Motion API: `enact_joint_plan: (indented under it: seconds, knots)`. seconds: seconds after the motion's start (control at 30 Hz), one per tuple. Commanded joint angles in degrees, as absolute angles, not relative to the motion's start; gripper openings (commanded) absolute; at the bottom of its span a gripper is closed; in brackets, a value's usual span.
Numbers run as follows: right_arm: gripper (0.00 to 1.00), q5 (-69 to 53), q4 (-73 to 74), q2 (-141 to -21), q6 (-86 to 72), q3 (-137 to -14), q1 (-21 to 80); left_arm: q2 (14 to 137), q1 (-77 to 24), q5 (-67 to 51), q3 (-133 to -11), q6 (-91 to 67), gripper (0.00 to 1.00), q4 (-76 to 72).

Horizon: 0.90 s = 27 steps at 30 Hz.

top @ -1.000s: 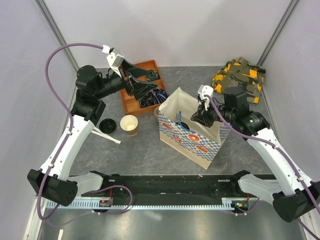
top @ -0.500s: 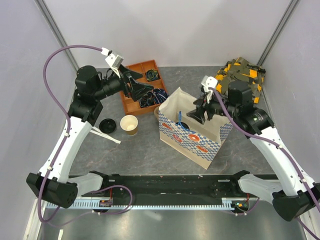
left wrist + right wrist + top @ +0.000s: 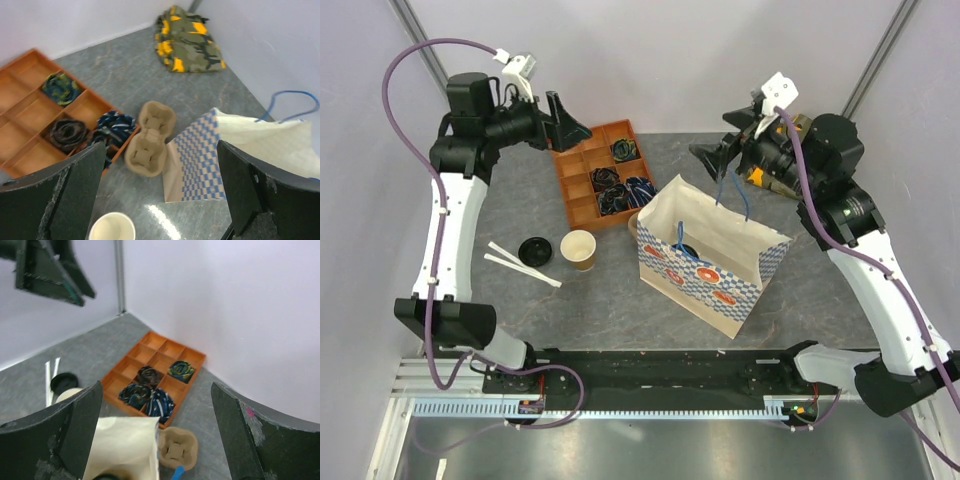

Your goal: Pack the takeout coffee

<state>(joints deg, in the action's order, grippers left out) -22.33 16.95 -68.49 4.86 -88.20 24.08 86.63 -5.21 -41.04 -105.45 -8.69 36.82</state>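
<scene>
A patterned paper bag (image 3: 705,262) stands open in the middle of the table. Inside it shows the dark round lid of the takeout coffee (image 3: 683,251); its cup body is hidden by the bag wall. My right gripper (image 3: 715,145) hangs open and empty, high above the bag's far side, and looks across toward the orange tray. Raised over the orange tray, my left gripper (image 3: 575,128) is open and empty too. In the left wrist view its fingers (image 3: 75,185) frame the bag's checkered side (image 3: 200,155).
A lidless tan cup (image 3: 578,248), a loose black lid (image 3: 533,250) and white sticks (image 3: 520,265) lie left of the bag. The orange tray (image 3: 582,208) holds rolled cloths. A pulp cup carrier (image 3: 150,140) sits behind the bag, and a camouflage cloth (image 3: 187,37) lies far right.
My right gripper rose out of the bag and opened, leaving the coffee inside. My left gripper drew back to the left from the tray. The bag's blue handle now stands up.
</scene>
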Motion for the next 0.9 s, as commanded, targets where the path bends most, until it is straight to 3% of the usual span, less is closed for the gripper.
enact_joint_plan:
  seconds: [0.0,0.1,0.4,0.6,0.87]
  knots:
    - [0.98,-14.85,14.41,-70.92,0.36,-91.93,21.37,89.64,-1.24,-40.0,-112.06,-3.61,1.0,50.53]
    - [0.98,-17.92,15.37,-72.24,-4.74,-92.55,12.69,92.62,-0.35,-37.81,-115.39,-1.59,1.0,56.23]
    - [0.98,-18.89,24.33,-72.51,-2.28,-87.02,1.08,95.8,-0.35,-29.72,-116.37,2.64,1.0,61.26]
    - [0.98,-21.44,26.53,-73.82,-0.8,-82.01,-7.54,93.61,-1.75,-25.77,-107.24,2.11,1.0,58.28]
    - [0.98,-21.44,28.83,-76.2,4.39,-76.91,-10.28,90.35,-3.69,-20.3,-96.07,3.43,1.0,52.65]
